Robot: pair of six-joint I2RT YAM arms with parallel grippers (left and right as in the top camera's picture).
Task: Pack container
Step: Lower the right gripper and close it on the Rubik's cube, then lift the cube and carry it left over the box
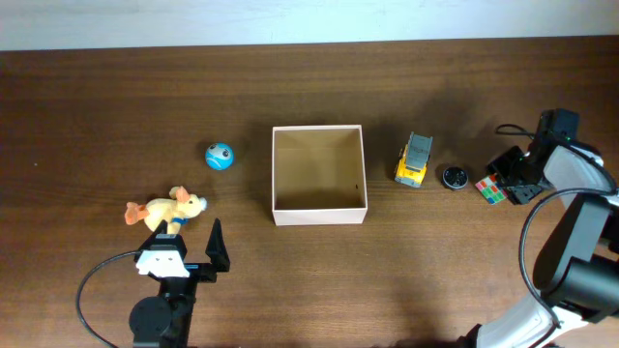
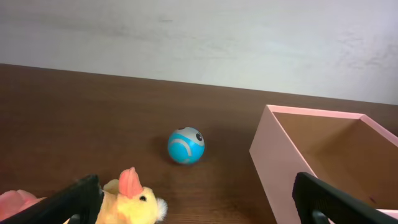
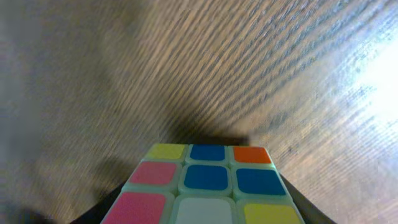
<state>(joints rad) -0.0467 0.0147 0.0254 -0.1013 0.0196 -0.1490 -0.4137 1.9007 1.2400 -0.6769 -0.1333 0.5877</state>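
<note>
The right pincer is pinching a puzzle cube. In the right wrist view a dark finger lies against each side of the cube, whose top shows yellow, blue, orange, pink and white squares. From overhead, this pincer and the cube sit low on the bench near its right edge. The right arm rises from the bottom right corner and bends back at the elbow. Its wrist points left and slightly toward the near edge, onto the cube.

The left pincer is spread wide with nothing between its fingers. The left arm reaches straight away from the near edge, with the pincer held high and level. A yellow plush toy lies just in front of it, toward its left finger. Farther on is a small blue ball, apart from the toy.

The box stands open-topped at the middle of the bench, white outside and tan inside. It is well apart from both pincers. In the left wrist view its near corner sits ahead of the right finger. Between the box and the cube are a yellow toy truck and a small black round thing.
</note>
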